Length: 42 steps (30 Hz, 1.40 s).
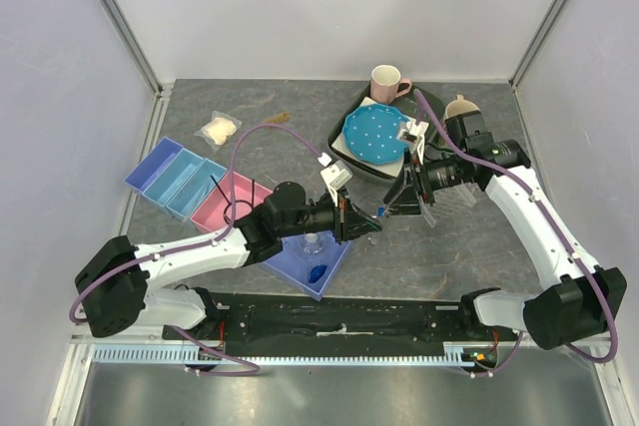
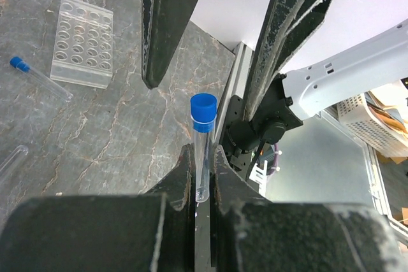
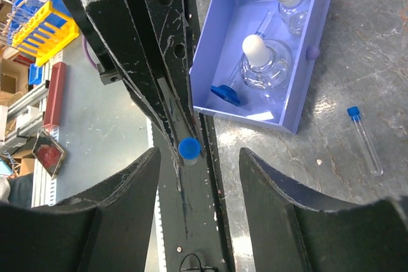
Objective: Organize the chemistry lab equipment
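Observation:
My left gripper (image 1: 367, 229) is shut on a clear tube with a blue cap (image 2: 203, 111), held off the table, cap pointing toward the right gripper. My right gripper (image 1: 395, 205) is open. Its fingers (image 2: 169, 23) stand on either side of the cap without touching it. In the right wrist view the cap (image 3: 189, 148) sits between my open right gripper (image 3: 199, 155) jaws. The clear tube rack (image 2: 83, 41) stands on the table. A second blue-capped tube (image 2: 38, 78) lies beside it. The purple tray (image 1: 337, 268) holds two clear bottles (image 3: 264, 68) and the blue hexagonal piece (image 3: 226, 93).
The pink tray (image 1: 215, 214) holds the black wire ring, with blue trays (image 1: 172, 175) to its left. The bag of white wads (image 1: 220, 129) lies at the back left. The blue dotted plate (image 1: 374, 135) and a pink mug (image 1: 387, 82) stand at the back.

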Each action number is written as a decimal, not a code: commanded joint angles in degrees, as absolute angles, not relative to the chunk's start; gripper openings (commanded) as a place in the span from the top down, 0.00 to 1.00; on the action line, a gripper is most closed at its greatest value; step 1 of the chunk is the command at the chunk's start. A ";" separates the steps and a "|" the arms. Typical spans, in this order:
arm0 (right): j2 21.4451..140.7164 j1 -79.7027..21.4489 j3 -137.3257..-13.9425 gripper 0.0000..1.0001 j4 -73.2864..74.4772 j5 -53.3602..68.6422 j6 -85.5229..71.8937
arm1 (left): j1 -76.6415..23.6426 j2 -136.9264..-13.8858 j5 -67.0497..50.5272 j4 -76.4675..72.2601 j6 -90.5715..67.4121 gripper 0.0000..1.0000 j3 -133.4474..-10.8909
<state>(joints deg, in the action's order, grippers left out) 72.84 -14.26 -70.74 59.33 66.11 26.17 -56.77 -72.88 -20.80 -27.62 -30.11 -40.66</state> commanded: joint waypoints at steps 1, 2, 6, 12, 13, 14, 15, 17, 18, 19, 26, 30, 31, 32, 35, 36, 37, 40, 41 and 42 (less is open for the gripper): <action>71.11 -15.12 -68.83 0.41 54.32 69.00 21.37 | -57.04 -74.44 -22.76 -31.46 -31.11 0.98 -43.59; 70.93 -15.20 -68.47 0.44 53.01 68.99 20.84 | -57.13 -74.79 -22.85 -31.55 -31.29 0.98 -43.94; 70.49 -15.29 -67.33 0.55 52.21 68.73 19.51 | -57.04 -75.50 -23.03 -32.17 -31.81 0.98 -44.38; 70.31 -15.82 -66.97 0.63 52.21 67.76 19.42 | -57.04 -75.59 -22.32 -32.87 -32.52 0.98 -44.39; 70.40 -15.91 -66.97 0.63 52.21 67.59 19.34 | -57.13 -75.50 -22.15 -32.87 -32.52 0.98 -44.30; 70.31 -15.91 -66.89 0.63 52.21 67.50 19.42 | -57.04 -75.50 -21.71 -32.87 -32.61 0.98 -44.12; 70.23 -16.00 -66.80 0.64 52.29 67.41 19.42 | -57.04 -75.41 -21.71 -32.87 -32.69 0.98 -44.12; 70.14 -16.08 -66.80 0.68 52.30 67.24 19.51 | -57.04 -75.41 -21.71 -32.87 -32.78 0.98 -44.12; 70.14 -16.08 -66.88 0.70 52.21 67.06 19.60 | -57.04 -75.41 -21.71 -32.87 -32.78 0.98 -44.12; 70.05 -16.08 -66.88 0.78 52.29 67.15 19.60 | -57.04 -75.50 -21.71 -32.87 -32.87 0.98 -44.21; 69.00 -16.08 -67.06 0.89 52.21 66.27 20.83 | -57.04 -74.53 -20.83 -32.17 -33.22 0.81 -43.86; 68.29 -15.47 -67.06 0.90 52.03 62.77 22.15 | -56.95 -71.99 -20.13 -29.98 -32.44 0.59 -42.72; 68.03 -15.12 -66.97 0.90 51.94 62.23 22.58 | -56.69 -71.11 -19.69 -29.36 -31.21 0.47 -42.45; 67.85 -14.07 -66.80 0.90 51.94 61.88 22.85 | -56.60 -69.02 -19.17 -28.49 -30.59 0.43 -42.28; 66.89 -10.74 -66.45 0.90 51.51 59.77 24.17 | -55.29 -63.14 -16.10 -21.47 -26.82 0.28 -41.49; 66.36 -9.59 -66.10 0.90 50.81 59.16 23.82 | -54.67 -61.45 -14.78 -19.10 -25.85 0.23 -41.48; 64.79 -8.71 -65.57 0.90 48.02 56.71 23.21 | -53.19 -59.35 -12.50 -14.03 -23.40 0.13 -41.48; 59.97 -6.07 -61.54 0.90 39.60 49.07 20.32 | -50.55 -51.61 -7.49 -7.06 -18.05 0.00 -41.66; 58.81 -5.80 -59.09 0.90 37.55 43.39 20.04 | -49.93 -49.94 -6.34 -3.20 -16.54 0.00 -41.75; 57.67 -5.71 -57.58 0.89 35.09 39.94 19.43 | -49.49 -46.62 -4.94 -0.99 -15.04 0.00 -42.18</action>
<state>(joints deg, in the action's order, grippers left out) 63.37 -6.70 -62.59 46.96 54.35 21.54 -51.72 -54.57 -13.02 -13.13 -24.93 -41.50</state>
